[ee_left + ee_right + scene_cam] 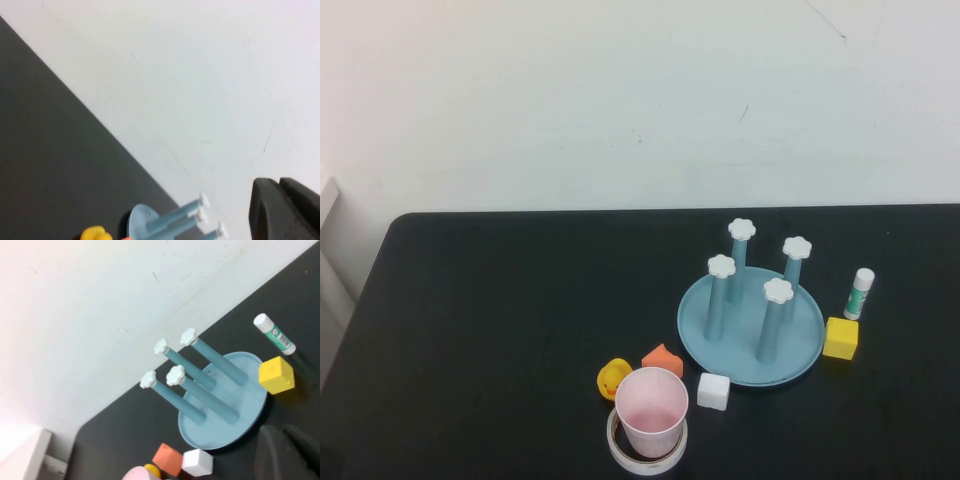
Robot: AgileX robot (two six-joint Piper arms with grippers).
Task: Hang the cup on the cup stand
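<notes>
Both grippers, left (280,210) and right (287,452), hang clenched and empty, well apart from the tapered pink cup (652,410) standing inside a clear tape ring (647,452) near the round blue stand (751,322).

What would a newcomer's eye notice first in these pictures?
The light blue cup stand with four flower-capped posts stands right of centre on the black table. The pink cup stands upright inside a clear tape ring at the near edge. Both shut grippers, left and right, hang above.
</notes>
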